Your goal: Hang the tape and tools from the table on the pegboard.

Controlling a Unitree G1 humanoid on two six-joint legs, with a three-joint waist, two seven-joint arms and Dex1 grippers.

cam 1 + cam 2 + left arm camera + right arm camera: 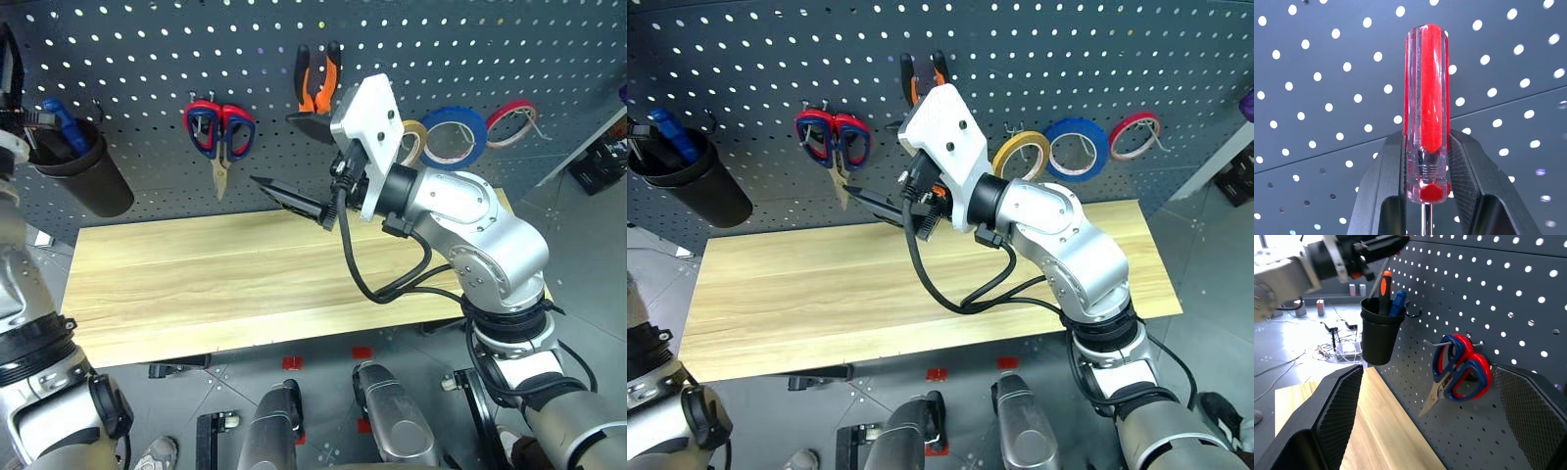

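Screwdriver (1427,112), translucent red handle, clamped in left gripper (1426,166); right gripper (1430,396) wide.

Even, bright overhead lighting. Soft shadows under black cup (81,176) on pegboard (147,59). Table (196,284) evenly lit, no glare. Red screwdriver handle (1427,98) shows specular streaks, sharp; pegboard holes behind slightly soft. Mild wide-angle curvature at head-view edges.

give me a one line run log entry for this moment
left gripper: shut on red-handled screwdriver, by pegboard | right gripper: open, empty, facing red-handled scissors | table: bare
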